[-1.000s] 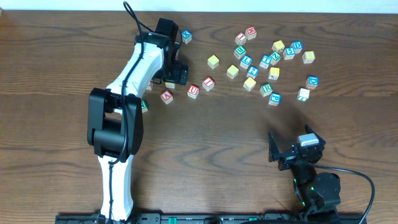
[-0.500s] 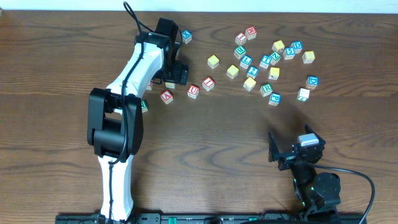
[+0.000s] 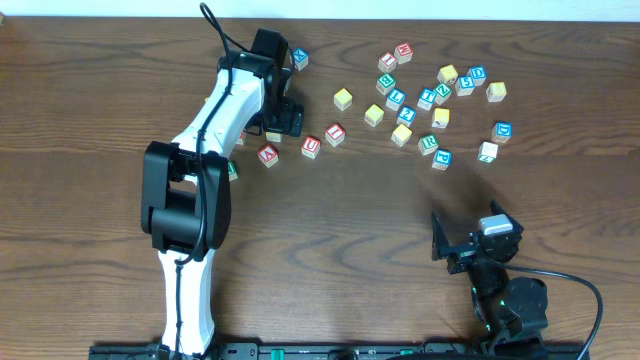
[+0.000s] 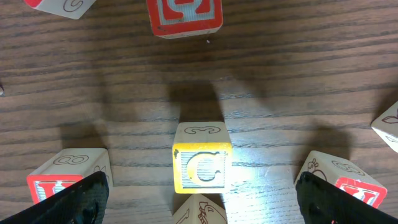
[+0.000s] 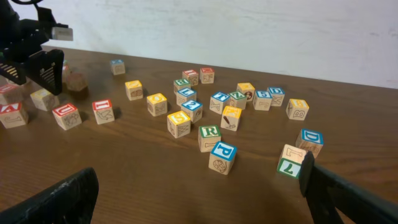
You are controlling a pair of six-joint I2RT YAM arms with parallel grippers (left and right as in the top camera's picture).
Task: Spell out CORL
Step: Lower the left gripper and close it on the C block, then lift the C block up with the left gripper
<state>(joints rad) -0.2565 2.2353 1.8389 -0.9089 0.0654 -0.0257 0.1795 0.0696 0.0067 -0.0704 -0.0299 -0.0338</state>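
Note:
In the left wrist view the yellow-framed C cube (image 4: 201, 167) sits on the table, lit brightly. My left gripper (image 4: 202, 210) hangs over it, open, with one finger far to each side and touching nothing. From overhead the left gripper (image 3: 284, 119) covers only part of that cube. The green-framed R cube (image 5: 209, 132) lies in the loose cluster, also the R cube (image 3: 428, 143) from above. Which blue cube is the L and which yellow one the O I cannot make out. My right gripper (image 3: 446, 250) rests open near the front right, right gripper (image 5: 199, 208) empty.
Red-lettered cubes ring the C: one beyond it (image 4: 184, 15), one by each finger (image 4: 65, 177) (image 4: 348, 182), and a plain-faced cube (image 4: 199, 213) right against its near side. Several blue, yellow and green cubes scatter across the back right (image 3: 440, 100).

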